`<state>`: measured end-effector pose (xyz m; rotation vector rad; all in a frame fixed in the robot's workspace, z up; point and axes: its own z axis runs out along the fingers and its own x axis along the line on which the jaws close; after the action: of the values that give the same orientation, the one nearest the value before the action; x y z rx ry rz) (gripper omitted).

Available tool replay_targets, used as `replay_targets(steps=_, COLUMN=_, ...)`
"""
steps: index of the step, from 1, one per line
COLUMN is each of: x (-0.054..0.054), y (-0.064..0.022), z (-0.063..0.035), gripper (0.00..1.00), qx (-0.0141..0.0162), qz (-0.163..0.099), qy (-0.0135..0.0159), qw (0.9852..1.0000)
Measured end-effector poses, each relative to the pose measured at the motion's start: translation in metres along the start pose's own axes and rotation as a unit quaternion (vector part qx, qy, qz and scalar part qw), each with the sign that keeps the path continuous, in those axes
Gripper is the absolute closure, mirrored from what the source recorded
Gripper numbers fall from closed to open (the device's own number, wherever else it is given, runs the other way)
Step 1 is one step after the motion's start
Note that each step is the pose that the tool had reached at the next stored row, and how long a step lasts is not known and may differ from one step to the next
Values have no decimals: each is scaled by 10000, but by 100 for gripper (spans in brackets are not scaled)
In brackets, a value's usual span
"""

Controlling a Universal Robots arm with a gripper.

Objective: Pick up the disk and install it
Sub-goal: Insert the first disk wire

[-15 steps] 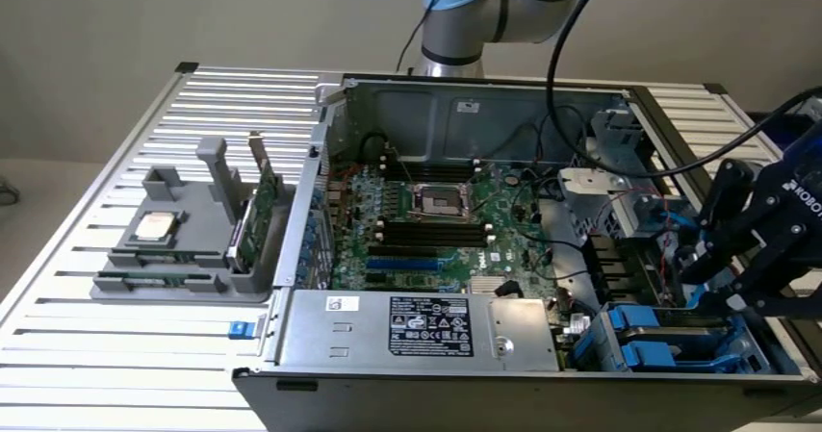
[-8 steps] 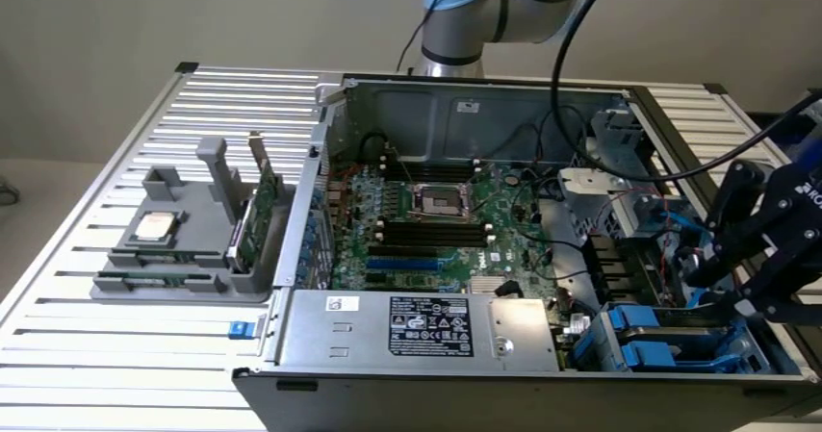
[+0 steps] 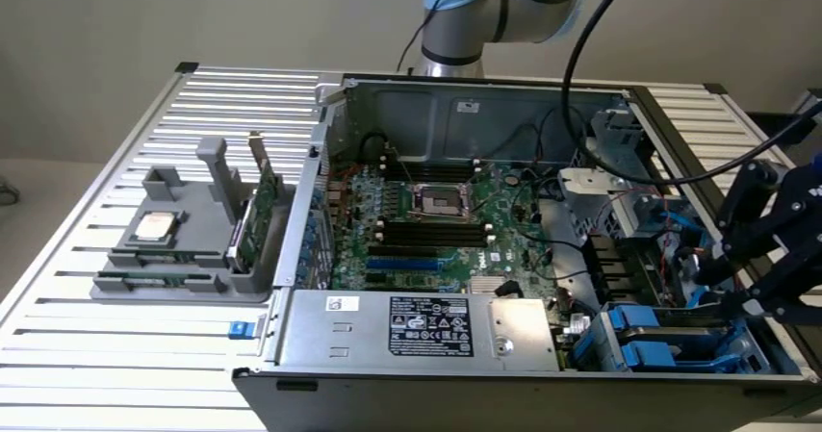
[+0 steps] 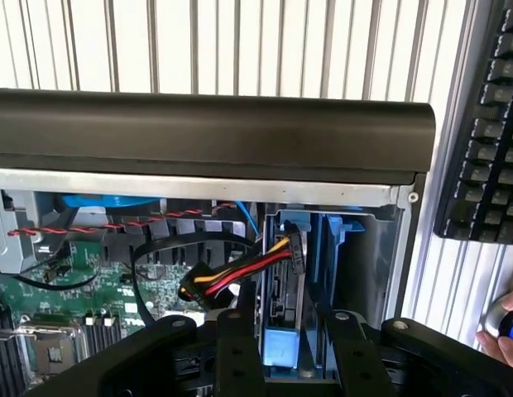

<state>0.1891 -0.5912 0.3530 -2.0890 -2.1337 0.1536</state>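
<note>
Now the gripper (image 4: 291, 331) is holding its jaws part open just above the disk (image 4: 281, 277), upright in the drive bay (image 4: 343, 248) at the exterior view's right; seating it well probably means keeping it straight, clear of the cable bundle (image 4: 240, 275).

Open computer case (image 3: 463, 114) lies on a slatted metal table (image 3: 115, 365), its green motherboard (image 3: 437, 230) exposed and a labelled silver power supply (image 3: 424, 328) at the side nearest the exterior camera. On the exterior view's left of the case, a grey holder (image 3: 161, 264) carries a small square chip (image 3: 156, 225) lying flat and a green circuit card (image 3: 264, 211) standing on edge. Wrist view: a yellow, red and black cable bundle (image 4: 240, 273) inside the case, and a black keyboard (image 4: 488, 124) on the table outside it.
</note>
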Motion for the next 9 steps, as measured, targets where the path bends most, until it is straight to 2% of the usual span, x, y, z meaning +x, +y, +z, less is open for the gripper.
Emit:
replay_targets(steps=2, x=-22, y=15, z=-4, gripper=63, qx=0, qz=-3, qy=14, qw=10000)
replay_targets(steps=9, x=-108, y=37, z=0, gripper=63, qx=7, qz=-7, qy=24, qw=10000)
